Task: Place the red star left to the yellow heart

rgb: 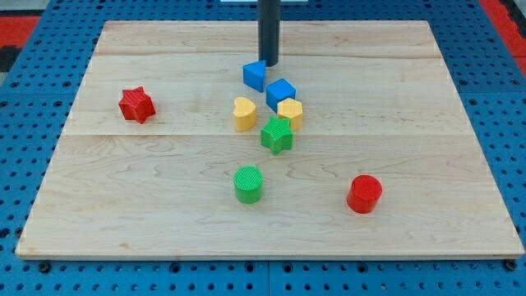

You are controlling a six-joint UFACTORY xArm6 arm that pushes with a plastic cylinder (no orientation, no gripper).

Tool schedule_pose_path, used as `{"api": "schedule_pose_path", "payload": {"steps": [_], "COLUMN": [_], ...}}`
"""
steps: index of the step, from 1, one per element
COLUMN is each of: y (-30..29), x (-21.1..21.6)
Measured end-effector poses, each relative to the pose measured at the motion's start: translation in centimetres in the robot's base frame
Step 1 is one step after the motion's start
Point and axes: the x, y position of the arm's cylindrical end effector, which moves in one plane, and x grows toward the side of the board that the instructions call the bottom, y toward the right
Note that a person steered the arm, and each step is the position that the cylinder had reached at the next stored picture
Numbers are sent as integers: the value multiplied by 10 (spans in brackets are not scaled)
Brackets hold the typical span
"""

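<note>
Table: a pale wooden table (pixel 164 205) fills most of the frame, resting on a blue perforated base (pixel 25 164).
Gripper: the arm has no gripper, so nothing opens, closes or holds; it ends in a straight dark rod.
Tip: the tip (pixel 269 64) sits at the upper centre of the frame, touching or just beside the top edge of a blue triangular plastic block (pixel 255 76).
Red star: the red star-shaped plastic block (pixel 136 104) lies in the upper left of the frame, well apart from the tip and from every other block.
Yellow heart: the yellow heart-shaped plastic block (pixel 243 113) stands at the centre, on the left edge of a tight cluster.
Cluster: a blue cube (pixel 280 93), a yellow hexagonal block (pixel 290 112) and a green star-shaped block (pixel 277 135) crowd just to the right of the heart.
Others: a green cylinder (pixel 248 183) sits lower centre, a red cylinder (pixel 364 193) lower right.
Progress: the star is already on the heart's left side and roughly level with it, but far off; judged from this, the push has not begun.
Remaining: the tip must travel to the star's far left side and push it rightward until it rests near the heart, over bare board.
</note>
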Motion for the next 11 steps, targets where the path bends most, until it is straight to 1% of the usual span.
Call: {"api": "schedule_pose_path", "payload": {"steps": [1,2,3,4,5,6,7,8,9,10,11], "y": [-3,-2,-10,-70,-190,-247,-233,-200,-184,-141,-132], "x": [0,12,-5,-38,-34,19,72,99,106,113,125]}}
